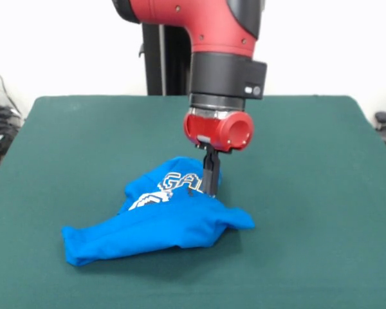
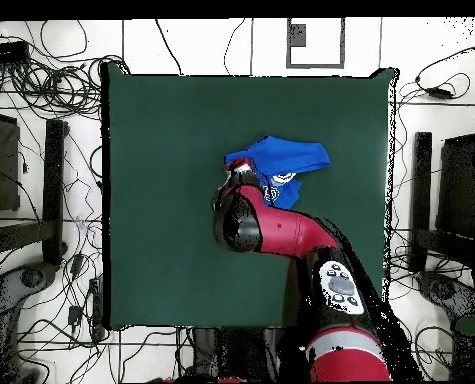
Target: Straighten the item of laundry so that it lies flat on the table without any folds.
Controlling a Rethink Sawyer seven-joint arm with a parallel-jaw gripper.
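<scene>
- Looking from the front, I see bare dark green bench (image 1: 321, 257) nearest the camera.
- Just behind that strip lies the item of laundry (image 1: 161, 225), a bright blue garment bunched into a rumpled heap (folds and ridges run across it, so it is not flat).
- One lobe of the cloth stretches toward the picture's left and ends in a rounded corner; a shorter flap pokes out to the right.
- White block lettering shows on the raised back part of the heap, creased and only partly readable.
- My pincer (image 1: 210, 188) comes down at a tilt onto that raised part, beside the lettering, its dark tips touching the fabric.
- I cannot tell whether the tips are spread or pressed together, since they read as one dark bar from this side.
- Above it sits the red wrist housing, then the black collar and the red arm (image 1: 212, 26).
- Behind the arm the bench runs on to its far edge.
- From overhead, the garment (image 2: 286, 158) lies a little off the bench's centre, and the arm covers its edge on the robot's side.
</scene>
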